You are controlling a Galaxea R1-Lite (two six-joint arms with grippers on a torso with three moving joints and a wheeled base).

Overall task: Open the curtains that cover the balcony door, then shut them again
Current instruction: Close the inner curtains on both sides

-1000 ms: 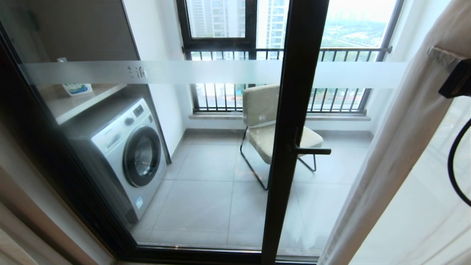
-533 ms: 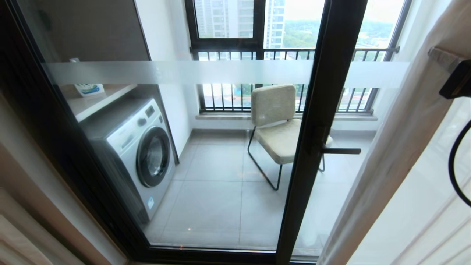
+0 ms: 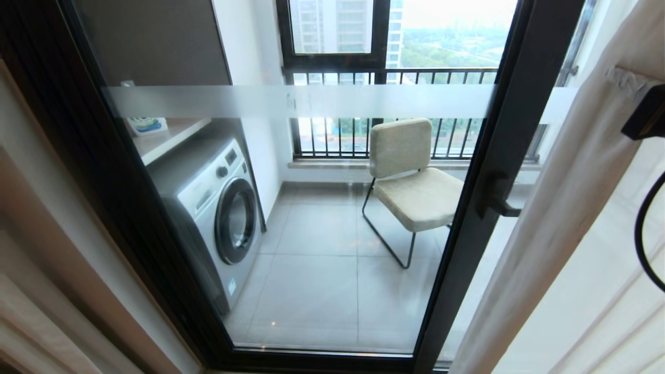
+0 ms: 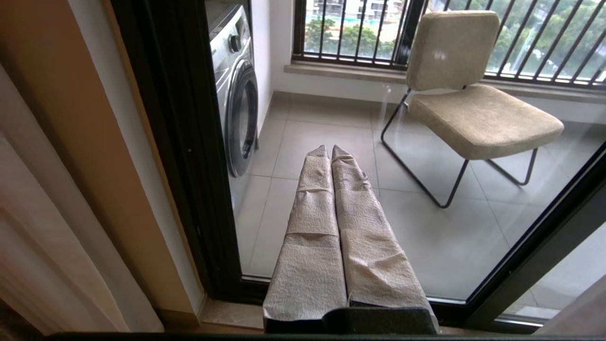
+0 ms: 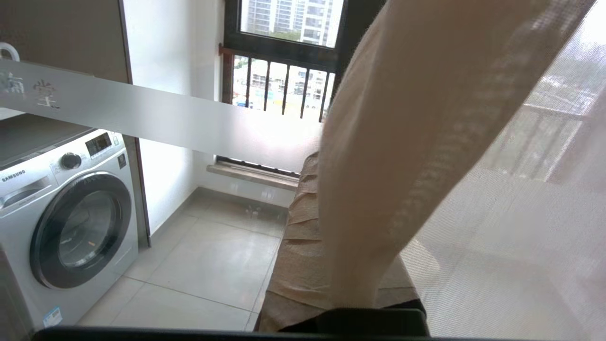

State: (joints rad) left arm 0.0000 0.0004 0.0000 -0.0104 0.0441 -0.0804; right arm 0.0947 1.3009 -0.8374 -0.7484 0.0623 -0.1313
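Observation:
The curtains hang at the right of the head view: a thick cream drape [image 3: 566, 197] with white sheer [image 3: 597, 311] beside it. My right gripper [image 3: 631, 85] is up at the drape's edge, shut on the cream cloth. In the right wrist view the drape [image 5: 378, 142] runs down between the taped fingers [image 5: 298, 227] and hides one of them. The balcony door [image 3: 488, 171] shows uncovered, black-framed clear glass with a frosted band [image 3: 234, 101]. My left gripper [image 4: 330, 149] is shut on nothing, low in front of the door's bottom rail.
Behind the glass stand a washing machine [image 3: 218, 208], a beige chair [image 3: 410, 176] and a barred window [image 3: 363, 72]. A black handle [image 3: 501, 202] sticks out of the door frame. Pale pleated cloth [image 3: 26, 322] and a wall edge fill the left side.
The door, washer and chair have slid right in the head view as the camera moved left. The right gripper and the held drape keep their place in the picture.

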